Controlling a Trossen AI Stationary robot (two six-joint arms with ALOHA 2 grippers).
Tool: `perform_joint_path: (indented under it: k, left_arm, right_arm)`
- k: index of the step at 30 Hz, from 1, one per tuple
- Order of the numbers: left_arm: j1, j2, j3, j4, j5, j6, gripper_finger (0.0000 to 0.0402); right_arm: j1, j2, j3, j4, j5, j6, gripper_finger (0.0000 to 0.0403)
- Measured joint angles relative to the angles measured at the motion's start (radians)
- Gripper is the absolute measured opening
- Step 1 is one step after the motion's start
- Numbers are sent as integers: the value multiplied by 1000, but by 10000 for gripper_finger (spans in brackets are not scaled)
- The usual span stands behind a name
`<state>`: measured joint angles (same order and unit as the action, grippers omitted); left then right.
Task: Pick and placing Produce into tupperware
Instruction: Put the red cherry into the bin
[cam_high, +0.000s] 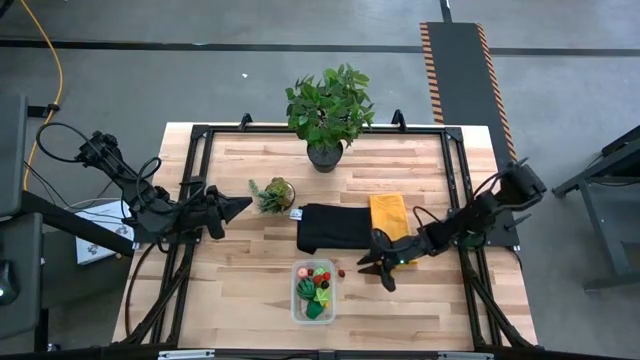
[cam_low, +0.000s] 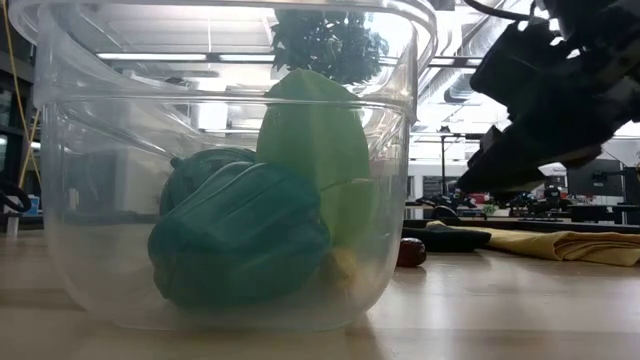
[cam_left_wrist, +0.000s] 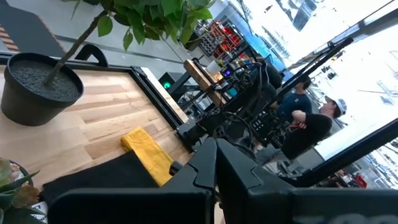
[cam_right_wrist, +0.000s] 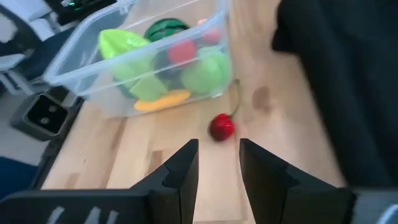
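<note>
The clear tupperware (cam_high: 313, 291) (cam_right_wrist: 134, 59) (cam_low: 225, 165) stands on the table's near middle. It holds several toy produce pieces: green, lime-green, red and yellow. A small red cherry (cam_right_wrist: 221, 127) (cam_high: 340, 272) (cam_low: 411, 252) lies on the wood just right of the container. My right gripper (cam_right_wrist: 217, 146) (cam_high: 372, 268) is open, slanting down toward the cherry, its fingertips just short of it and a little above the table. My left gripper (cam_high: 243, 206) (cam_left_wrist: 216, 154) is shut and waits at the table's left, beside the small succulent.
A folded black cloth (cam_high: 333, 228) and a yellow cloth (cam_high: 389, 215) lie behind the right gripper. A small potted succulent (cam_high: 273, 193) stands near the left gripper, and a large leafy plant (cam_high: 328, 108) at the far edge. People show in the room beyond, in the left wrist view.
</note>
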<state>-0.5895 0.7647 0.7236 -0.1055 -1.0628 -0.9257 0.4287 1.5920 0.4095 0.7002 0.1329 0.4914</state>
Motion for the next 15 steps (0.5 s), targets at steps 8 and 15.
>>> perform_joint_path:
  k: [8, 15]
  left_arm:
    - [0, 0, 0, -2, 39, 3, 1]
    - [0, 0, 0, -2, 97, 1, 1]
  right_arm:
    - [6, 76, 0, 82, -86, -21, 105]
    - [6, 112, 0, 126, 49, -105, 105]
